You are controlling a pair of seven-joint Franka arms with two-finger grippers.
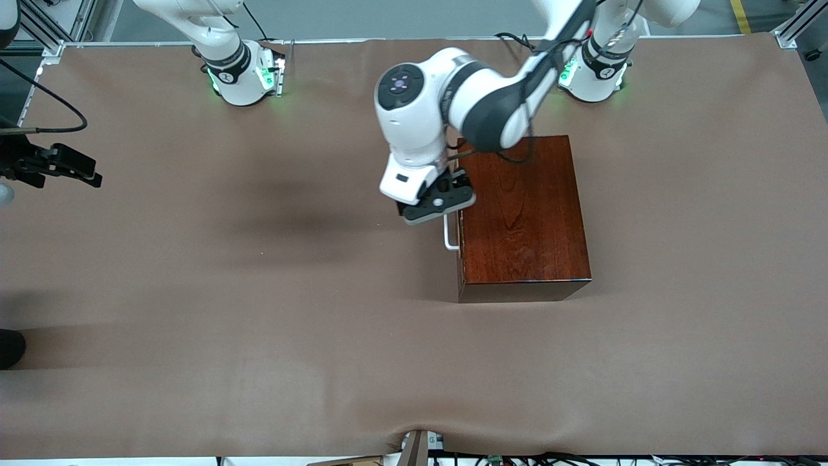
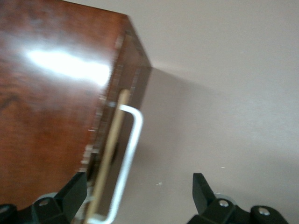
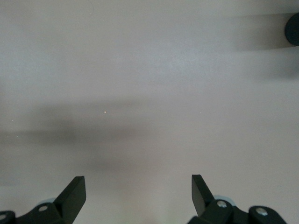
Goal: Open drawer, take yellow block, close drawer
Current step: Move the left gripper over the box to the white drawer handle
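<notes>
The glossy reddish-brown wooden box (image 1: pixel 522 213) stands toward the left arm's end of the table. Its drawer (image 1: pixel 460 246) looks shut, with the white U-shaped handle (image 1: pixel 448 236) on its front. My left gripper (image 1: pixel 440 210) is open over the handle. In the left wrist view the handle (image 2: pixel 131 144) runs between the open fingers, close to one finger (image 2: pixel 74 193), and the gripper (image 2: pixel 139 186) grips nothing. A thin tan edge (image 2: pixel 112 140) shows along the drawer front. The yellow block is hidden. My right gripper (image 1: pixel 65 169) waits open over the table's edge at the right arm's end, and the right wrist view (image 3: pixel 138 189) shows bare cloth between its fingers.
Brown cloth (image 1: pixel 259 323) covers the table. A cable (image 1: pixel 52 103) loops near the right gripper. A dark round object (image 1: pixel 10 348) sits at the table's edge at the right arm's end and also shows in the right wrist view (image 3: pixel 293 29).
</notes>
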